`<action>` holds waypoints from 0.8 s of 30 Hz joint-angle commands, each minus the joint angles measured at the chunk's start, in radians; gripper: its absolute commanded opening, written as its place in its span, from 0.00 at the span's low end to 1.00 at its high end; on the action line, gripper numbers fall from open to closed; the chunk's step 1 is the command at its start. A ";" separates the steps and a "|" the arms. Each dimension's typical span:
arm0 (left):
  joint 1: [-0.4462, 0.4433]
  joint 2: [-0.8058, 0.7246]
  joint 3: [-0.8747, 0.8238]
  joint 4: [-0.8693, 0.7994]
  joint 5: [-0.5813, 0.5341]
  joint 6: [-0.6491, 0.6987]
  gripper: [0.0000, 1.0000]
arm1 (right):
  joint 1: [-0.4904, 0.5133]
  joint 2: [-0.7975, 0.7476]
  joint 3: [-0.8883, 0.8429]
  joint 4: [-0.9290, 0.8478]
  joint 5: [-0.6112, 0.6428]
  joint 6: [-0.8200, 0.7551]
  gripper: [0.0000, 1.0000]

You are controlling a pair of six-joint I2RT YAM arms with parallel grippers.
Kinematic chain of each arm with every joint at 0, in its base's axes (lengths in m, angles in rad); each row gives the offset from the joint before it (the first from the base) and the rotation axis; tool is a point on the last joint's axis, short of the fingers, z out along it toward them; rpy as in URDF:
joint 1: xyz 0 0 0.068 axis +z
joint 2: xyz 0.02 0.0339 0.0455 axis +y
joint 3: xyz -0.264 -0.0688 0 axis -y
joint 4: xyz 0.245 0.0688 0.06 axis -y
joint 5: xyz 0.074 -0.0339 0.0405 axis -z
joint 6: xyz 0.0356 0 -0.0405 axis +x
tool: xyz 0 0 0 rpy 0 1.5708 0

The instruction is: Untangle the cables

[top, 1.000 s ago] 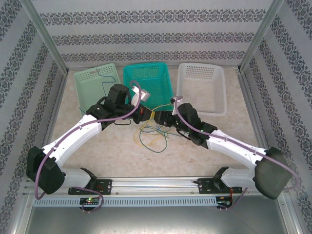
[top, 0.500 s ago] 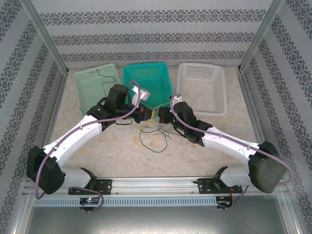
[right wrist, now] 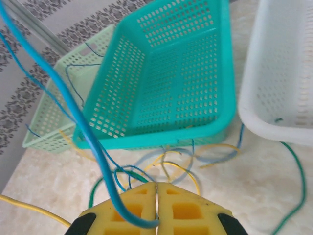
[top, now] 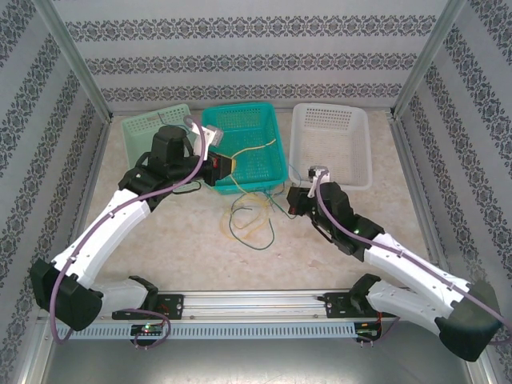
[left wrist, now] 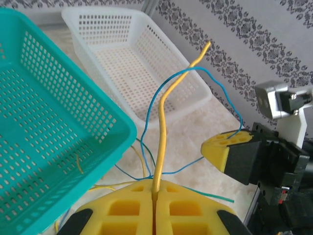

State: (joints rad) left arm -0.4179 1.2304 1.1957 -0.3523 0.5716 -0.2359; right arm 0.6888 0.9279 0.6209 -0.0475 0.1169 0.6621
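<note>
The pale green basket (top: 144, 128) stands left of the teal basket (top: 244, 128). The left hand (top: 226, 166) sits at the teal basket's front left corner. Its pads are pressed together on the yellow cable (left wrist: 160, 127), which rises from the pinch and crosses over that basket toward its right rim.

Just in front of the teal basket, the loose cables (top: 248, 218) lie in a knot of yellow, blue and green loops on the bench (top: 184, 240). There is bare bench around them on the near side.

Right of the knot, the right hand (top: 294, 200) is clamped on the blue cable (right wrist: 85, 125), which arcs up and to the left from its pads. The white basket (top: 336, 136) stands right of the teal one, just beyond the right hand.

Which strand crosses over which inside the knot is hard to make out. Part of the pale green basket is covered by the left arm.
</note>
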 commanded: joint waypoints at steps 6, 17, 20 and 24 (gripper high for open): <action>0.047 -0.070 0.069 -0.053 -0.053 0.051 0.09 | -0.061 -0.119 -0.048 -0.194 0.114 0.042 0.00; 0.109 -0.129 0.104 -0.109 -0.096 0.087 0.10 | -0.106 -0.326 -0.146 -0.237 0.163 0.114 0.00; 0.123 -0.124 0.129 -0.165 -0.113 0.124 0.10 | -0.122 -0.403 -0.149 -0.269 0.211 0.121 0.00; 0.157 -0.129 0.141 -0.214 -0.115 0.145 0.10 | -0.168 -0.489 -0.118 -0.352 0.215 0.090 0.00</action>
State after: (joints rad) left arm -0.2878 1.1221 1.3079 -0.5068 0.4725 -0.1337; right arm 0.5449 0.4793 0.4793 -0.3332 0.2905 0.7605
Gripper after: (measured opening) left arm 0.100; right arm 0.052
